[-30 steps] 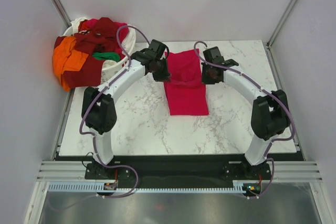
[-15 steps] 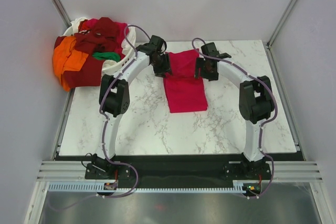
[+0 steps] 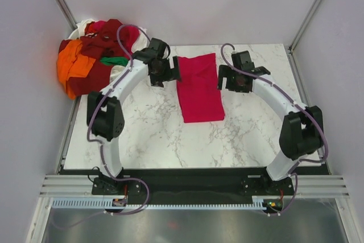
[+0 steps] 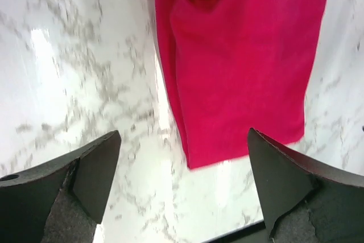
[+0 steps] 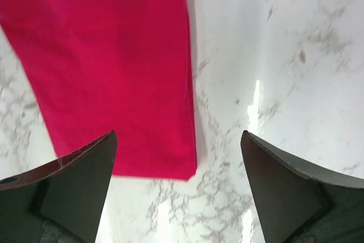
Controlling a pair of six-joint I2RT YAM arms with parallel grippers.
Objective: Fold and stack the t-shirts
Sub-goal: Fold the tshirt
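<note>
1. crimson-pink t-shirt [image 3: 199,86] is being shown lying flat near the middle of the marble table [image 3: 142,135], folded into a long narrow strip.
2. its long axis is being seen running almost straight from the far edge of the table toward the arm bases.
3. the left gripper [image 3: 169,71] is being held just beside the far part of the strip's left edge, and the right gripper [image 3: 226,79] just beside its right edge. the cloth is lying between them, and neither arm is being judged clearly nearer.
4. both pairs of fingers are being held spread wide with nothing between them. in each wrist view only cloth and marble are being framed beyond the gap.
5. the remaining t-shirts [image 3: 91,61], maroon, orange, green and white, are being kept heaped in and over the laundry basket [image 3: 122,74] at the far left corner, well apart from the strip.
6. a crosswise fold is being judged the likely next step, with each gripper taking the near corner on its own side.
</note>
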